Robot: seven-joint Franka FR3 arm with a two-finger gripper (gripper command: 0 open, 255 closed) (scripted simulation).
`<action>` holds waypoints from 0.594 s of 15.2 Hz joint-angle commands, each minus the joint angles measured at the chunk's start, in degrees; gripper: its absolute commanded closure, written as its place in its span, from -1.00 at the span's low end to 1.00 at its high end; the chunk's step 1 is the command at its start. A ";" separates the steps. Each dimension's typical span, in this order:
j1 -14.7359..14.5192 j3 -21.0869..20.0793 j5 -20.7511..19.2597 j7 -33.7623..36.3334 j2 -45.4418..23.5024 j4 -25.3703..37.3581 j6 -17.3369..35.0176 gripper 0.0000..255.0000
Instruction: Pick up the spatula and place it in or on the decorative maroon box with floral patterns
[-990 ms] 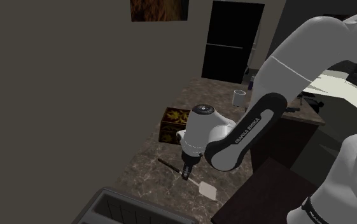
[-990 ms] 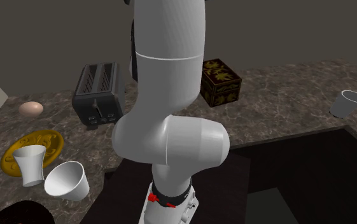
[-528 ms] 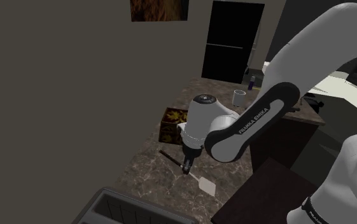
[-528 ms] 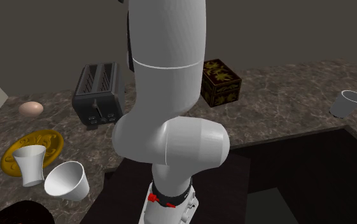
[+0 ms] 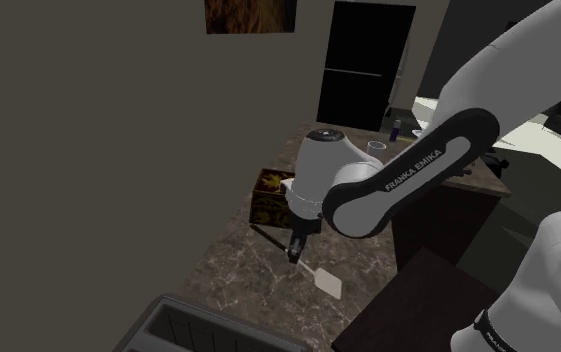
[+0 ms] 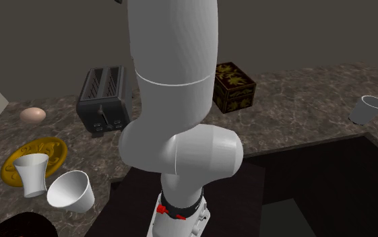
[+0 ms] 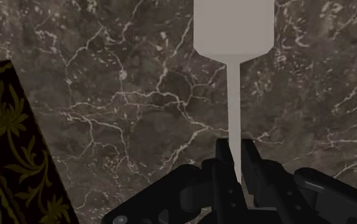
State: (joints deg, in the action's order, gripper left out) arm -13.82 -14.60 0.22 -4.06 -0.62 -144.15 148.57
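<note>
The gripper (image 7: pixel 234 167) has its two black fingers (image 7: pixel 221 159) clenched on the thin handle of the one pale spatula (image 7: pixel 234 25), whose blade reaches out over the marbled counter (image 7: pixel 126 95). One dark box (image 7: pixel 11 165) with gold flowers stands near, apart from it. Farther along stands one toaster (image 6: pixel 103 97). Since a second ago, gripper and spatula have shifted toward the box.

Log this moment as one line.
gripper: shut on spatula | spatula: over counter | box: beside gripper, spatula not yet placed
</note>
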 commanded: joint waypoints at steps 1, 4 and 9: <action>-0.03 -0.07 0.75 -0.50 1.63 0.18 -1.79 1.00; -0.10 -0.04 1.58 -1.09 3.68 0.73 -4.33 1.00; -0.22 0.11 2.63 -1.85 6.82 1.91 -8.58 1.00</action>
State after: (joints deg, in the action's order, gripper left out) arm -13.96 -14.46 2.65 -5.89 5.57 -142.58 140.97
